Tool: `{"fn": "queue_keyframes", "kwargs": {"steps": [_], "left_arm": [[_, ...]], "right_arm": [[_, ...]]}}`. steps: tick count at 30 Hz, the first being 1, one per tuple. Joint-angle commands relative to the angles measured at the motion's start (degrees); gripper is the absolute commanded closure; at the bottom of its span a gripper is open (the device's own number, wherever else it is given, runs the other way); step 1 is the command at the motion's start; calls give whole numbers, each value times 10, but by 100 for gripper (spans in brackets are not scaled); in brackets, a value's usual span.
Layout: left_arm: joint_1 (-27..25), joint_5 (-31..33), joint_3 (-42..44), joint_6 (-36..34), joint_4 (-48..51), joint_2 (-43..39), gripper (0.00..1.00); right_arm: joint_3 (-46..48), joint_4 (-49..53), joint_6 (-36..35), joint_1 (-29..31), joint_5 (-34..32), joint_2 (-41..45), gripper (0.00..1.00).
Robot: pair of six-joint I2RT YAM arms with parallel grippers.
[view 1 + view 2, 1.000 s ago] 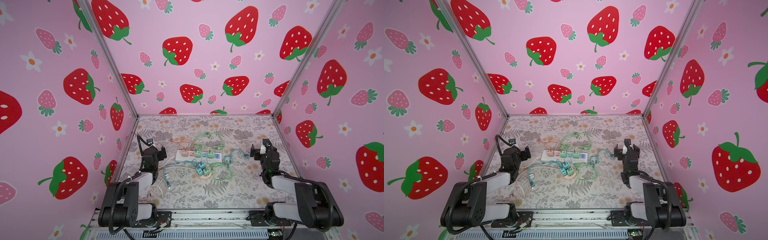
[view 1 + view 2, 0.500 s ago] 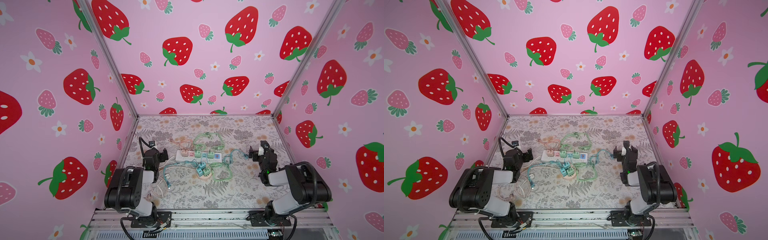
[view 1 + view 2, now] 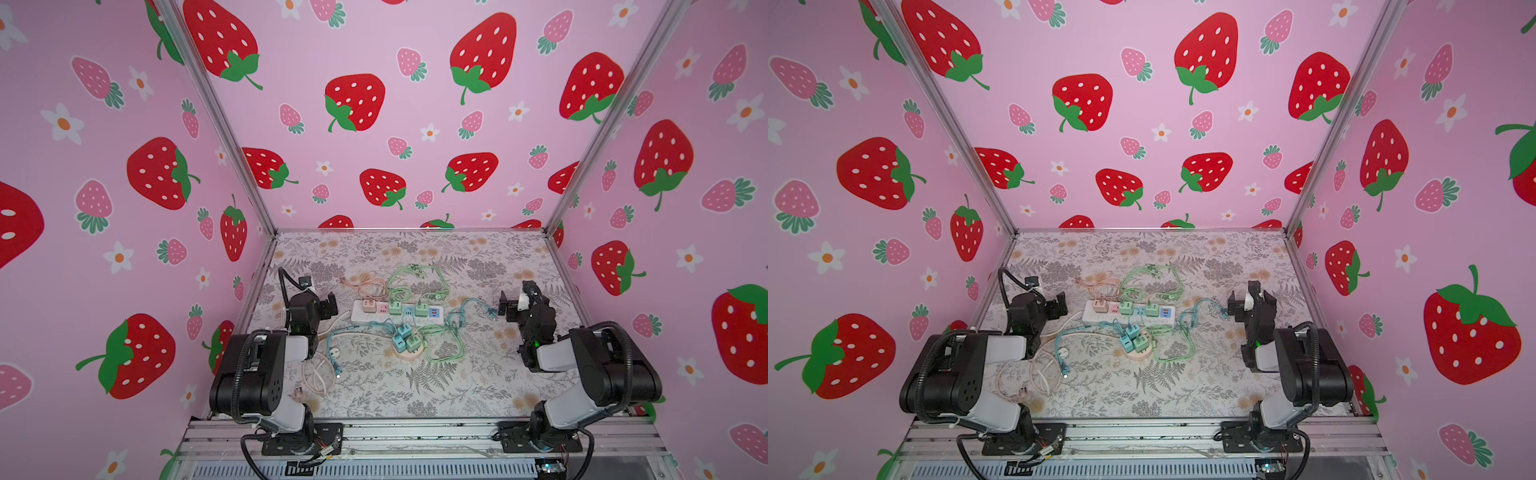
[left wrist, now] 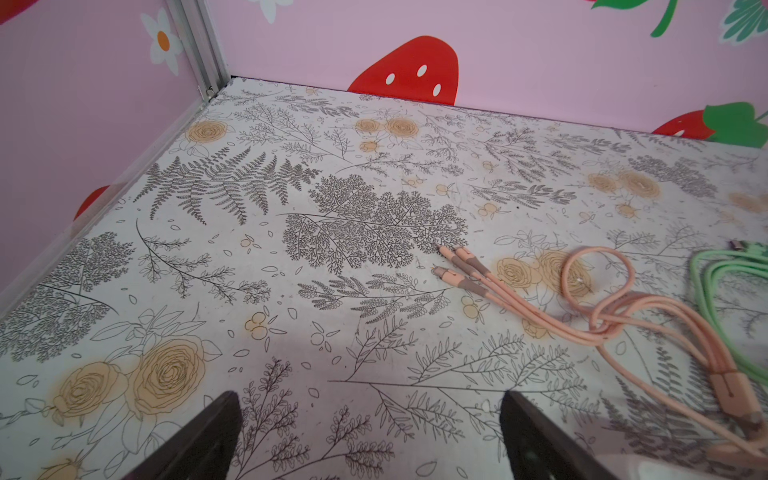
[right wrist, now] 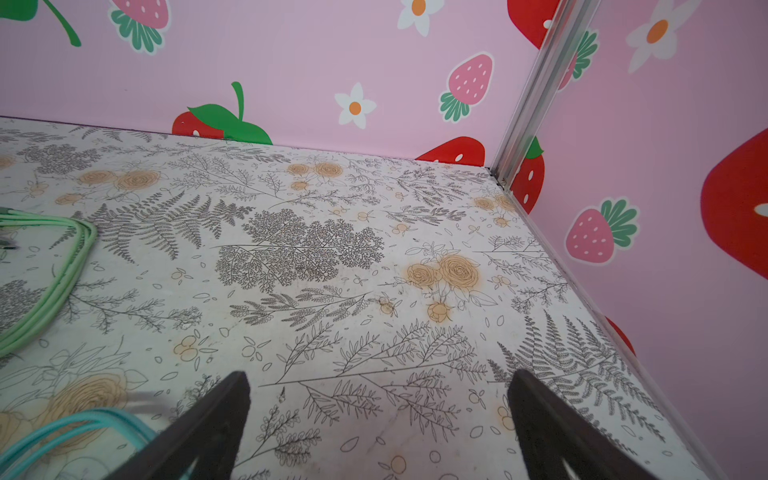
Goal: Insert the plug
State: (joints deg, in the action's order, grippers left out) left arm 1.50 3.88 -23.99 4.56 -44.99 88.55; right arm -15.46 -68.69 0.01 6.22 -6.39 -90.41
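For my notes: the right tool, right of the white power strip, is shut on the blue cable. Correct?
No. The right tool is open and empty: the right wrist view shows its jaws wide apart over bare mat, the blue cable lying loose alongside. It is right of the white power strip.

Round hub [image 3: 409, 356] just before pwr strip [image 3: 384, 319], ctr.
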Motion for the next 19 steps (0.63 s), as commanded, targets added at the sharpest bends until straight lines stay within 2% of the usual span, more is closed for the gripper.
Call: {"fn": "queue_keyframes", "kwargs": {"steps": [1, 19], "left_arm": [[-1, -4, -12, -7, -1, 0, 1], [-2, 0, -11, -8, -1, 0, 1]], "right_arm": [[0, -26, 4, -2, 4, 4, 1], [-1, -25, 2, 2, -1, 4, 1]]}}
